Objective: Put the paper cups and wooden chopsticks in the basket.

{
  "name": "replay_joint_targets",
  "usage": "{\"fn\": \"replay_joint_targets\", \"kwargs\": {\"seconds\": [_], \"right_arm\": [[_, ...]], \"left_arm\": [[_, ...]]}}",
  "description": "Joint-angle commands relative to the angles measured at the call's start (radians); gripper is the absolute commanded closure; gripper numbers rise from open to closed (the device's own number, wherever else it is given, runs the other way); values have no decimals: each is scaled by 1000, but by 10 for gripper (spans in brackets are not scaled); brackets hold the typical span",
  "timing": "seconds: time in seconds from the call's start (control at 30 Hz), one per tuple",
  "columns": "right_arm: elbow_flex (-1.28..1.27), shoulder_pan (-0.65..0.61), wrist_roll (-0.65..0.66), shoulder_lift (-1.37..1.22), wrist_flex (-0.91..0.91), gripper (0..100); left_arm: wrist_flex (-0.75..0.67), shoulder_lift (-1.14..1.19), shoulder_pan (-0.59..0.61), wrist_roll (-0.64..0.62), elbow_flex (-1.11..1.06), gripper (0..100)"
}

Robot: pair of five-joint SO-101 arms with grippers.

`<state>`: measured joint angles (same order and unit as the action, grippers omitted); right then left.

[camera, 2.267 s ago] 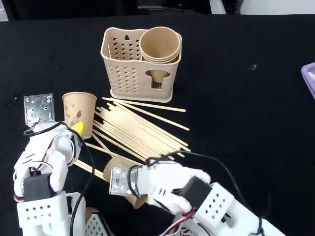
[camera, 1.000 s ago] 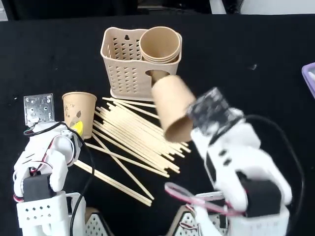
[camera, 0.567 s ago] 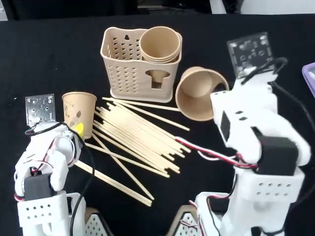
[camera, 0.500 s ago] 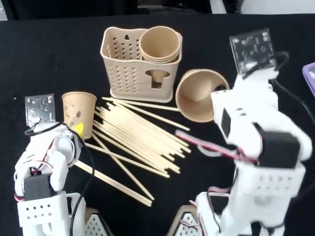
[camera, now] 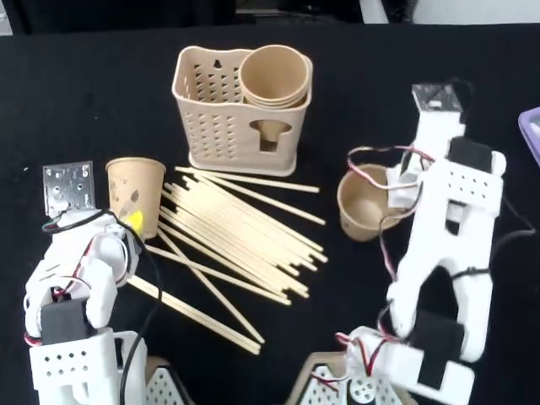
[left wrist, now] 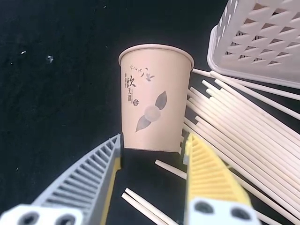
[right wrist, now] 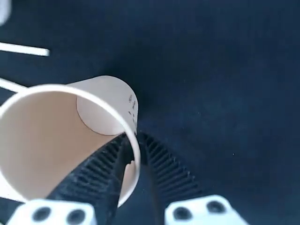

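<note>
Black desk [camera: 101,84]: the basket [camera: 215,118] holds stacked paper cups [camera: 273,74]. Right claw [right wrist: 133,157] pinches a second cup [camera: 364,202] by its rim, beside the basket; left claw [left wrist: 152,140] gapes around a cup [left wrist: 154,93] lying on its side; wooden chopsticks [camera: 236,228] lie loose outside.

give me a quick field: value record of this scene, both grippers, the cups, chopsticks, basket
right gripper: shut on the wall of a printed tan paper cup, one finger inside, one outside
left gripper: open, fingers either side of a printed paper cup lying on its side
basket: beige perforated plastic basket, stacked paper cups at one end of it
chopsticks: pale wooden chopsticks loose on the black table, between the two single cups
</note>
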<state>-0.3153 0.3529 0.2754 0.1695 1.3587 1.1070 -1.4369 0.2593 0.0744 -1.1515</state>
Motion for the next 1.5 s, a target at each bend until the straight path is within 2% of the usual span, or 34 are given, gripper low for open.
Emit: {"fn": "replay_joint_targets", "kwargs": {"seconds": [0.0,0.17,0.37,0.43,0.53,0.77,0.9,1.03,1.2,1.47], "right_arm": [[4,31,14,-42,-51,985],[4,18,14,-87,-61,971],[4,14,14,-90,-61,845],[5,14,14,-90,-63,877],[5,12,23,-88,-109,992],[18,14,40,-48,-104,988],[113,12,40,76,23,988],[312,8,35,220,176,988],[561,-123,31,318,245,988],[808,-408,-110,318,130,988]], "left_arm": [[-17,-6,-1,3,8,776],[-15,-6,2,3,8,776],[-15,-3,2,3,8,776],[-15,-3,2,3,8,776],[-14,-3,4,3,8,776],[-14,-3,2,3,8,776],[-15,-3,-1,3,8,776],[-14,-5,-1,3,8,776],[-14,-6,-1,3,8,776],[-11,-6,-1,3,8,777]]}}
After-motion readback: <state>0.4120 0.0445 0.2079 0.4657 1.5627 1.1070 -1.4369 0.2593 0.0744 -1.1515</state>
